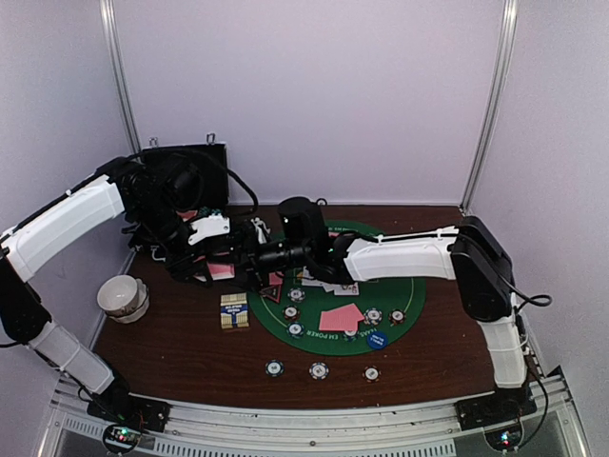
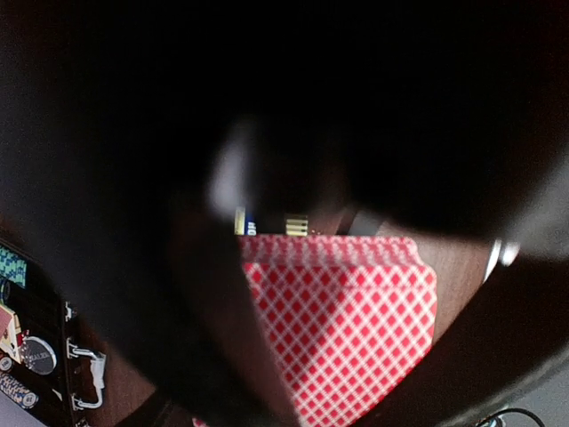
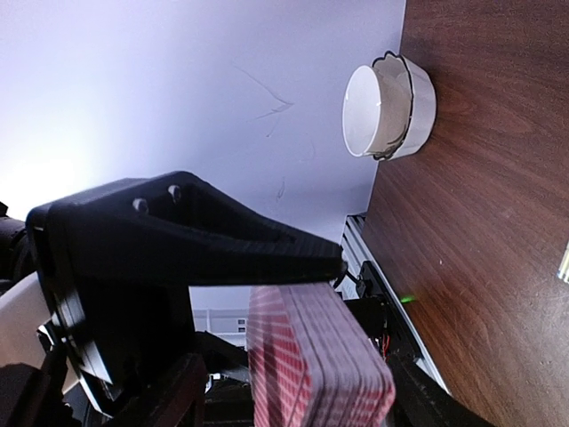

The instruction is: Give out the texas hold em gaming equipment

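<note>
Left tool (image 1: 233, 249) is clamped on the card deck (image 2: 347, 329), up over the bench's (image 1: 171, 352) back-left part. Right tool (image 1: 259, 255) sits open around its edge. I'd pinch just 1 card and slide it off slowly.

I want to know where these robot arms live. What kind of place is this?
Probably a robot test booth, not a real card room: robot arms bolted to a metal rail, plain white walls close around, and one small table with a green poker mat and chips.
</note>
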